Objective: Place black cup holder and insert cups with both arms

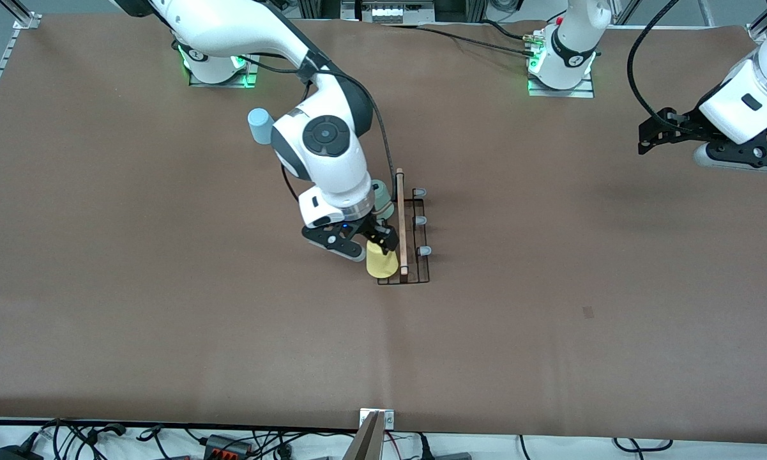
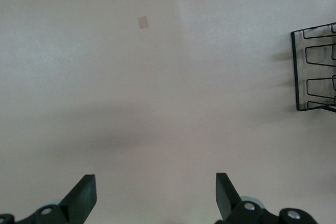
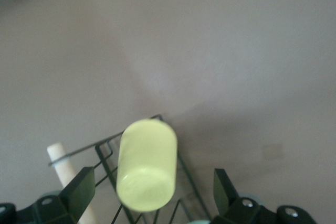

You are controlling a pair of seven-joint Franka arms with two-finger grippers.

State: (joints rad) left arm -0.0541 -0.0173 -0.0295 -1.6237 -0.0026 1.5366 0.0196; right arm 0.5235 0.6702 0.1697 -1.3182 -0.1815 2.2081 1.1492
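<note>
The black cup holder stands at the table's middle with its wooden rod on top. A yellow cup sits on the peg nearest the front camera, on the right arm's side. A mint green cup sits on the same side, farther from the camera and partly hidden by the wrist. The right gripper is open just above the yellow cup, with its fingers apart from it. A light blue cup stands on the table by the right arm. The left gripper is open and empty.
Three pegs on the holder's left-arm side are bare. The left arm waits over the table's left-arm end; its wrist view shows the holder far off and a small tape mark. Cables lie along the table's near edge.
</note>
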